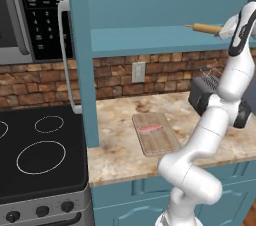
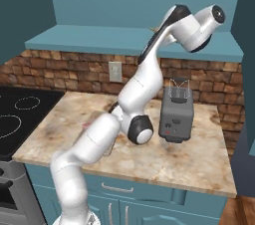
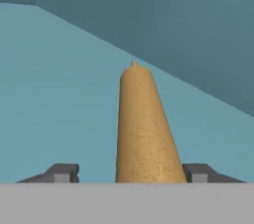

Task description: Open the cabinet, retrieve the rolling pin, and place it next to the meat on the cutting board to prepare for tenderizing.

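The cabinet stands open, its door swung out edge-on. The tan rolling pin lies on the teal shelf, pointing away from the hand. My gripper is open and straddles the pin's near end: the right fingertip is at the wood, the left one stands apart. From the left base, the rolling pin sticks out leftward from my hand. On the counter below, the cutting board carries the pinkish meat. In the right base view my arm hides most of the board.
A dark toaster stands on the counter right of the board, close to my forearm. A black stove and a microwave are at the left. A brick backsplash with a wall outlet runs behind the marble counter.
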Motion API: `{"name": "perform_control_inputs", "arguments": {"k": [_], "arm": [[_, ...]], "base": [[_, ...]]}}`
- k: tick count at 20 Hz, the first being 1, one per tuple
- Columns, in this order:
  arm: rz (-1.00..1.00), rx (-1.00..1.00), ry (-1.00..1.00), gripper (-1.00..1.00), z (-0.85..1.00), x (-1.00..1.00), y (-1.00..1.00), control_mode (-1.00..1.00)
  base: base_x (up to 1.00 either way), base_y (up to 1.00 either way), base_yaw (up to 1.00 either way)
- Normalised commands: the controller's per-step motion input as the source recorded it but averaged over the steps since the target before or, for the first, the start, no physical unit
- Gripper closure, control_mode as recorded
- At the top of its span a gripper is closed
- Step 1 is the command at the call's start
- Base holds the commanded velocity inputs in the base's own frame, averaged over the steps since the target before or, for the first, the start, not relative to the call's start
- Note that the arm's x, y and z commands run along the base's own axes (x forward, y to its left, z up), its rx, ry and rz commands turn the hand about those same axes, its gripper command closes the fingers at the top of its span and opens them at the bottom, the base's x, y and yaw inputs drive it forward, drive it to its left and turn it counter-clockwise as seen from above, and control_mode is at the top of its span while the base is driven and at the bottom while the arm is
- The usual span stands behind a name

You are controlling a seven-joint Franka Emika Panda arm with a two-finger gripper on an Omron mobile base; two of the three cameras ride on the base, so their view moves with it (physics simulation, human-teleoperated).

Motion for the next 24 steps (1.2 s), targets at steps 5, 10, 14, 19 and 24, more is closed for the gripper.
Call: {"name": "perform_control_inputs", "arguments": {"k": [5, 10, 14, 19, 24], "arm": [[0.09, 0.0, 0.15, 1.0, -0.06, 0.31, 0.0, -1.0], [0.08, 0.0, 0.09, 1.0, -0.05, 0.09, 0.0, -1.0], [0.05, 0.0, -0.03, 1.0, 0.0, -0.45, 0.01, -1.0], [0.0, 0.0, -0.09, 1.0, 0.0, -0.96, 0.29, -1.0], [0.0, 0.0, -0.09, 1.0, 0.0, -1.0, 0.44, -1.0]], "base": [[0.0, 0.0, 0.0], [0.0, 0.0, 0.0], [0.0, 0.0, 0.0], [0.0, 0.0, 0.0], [0.0, 0.0, 0.0]]}}
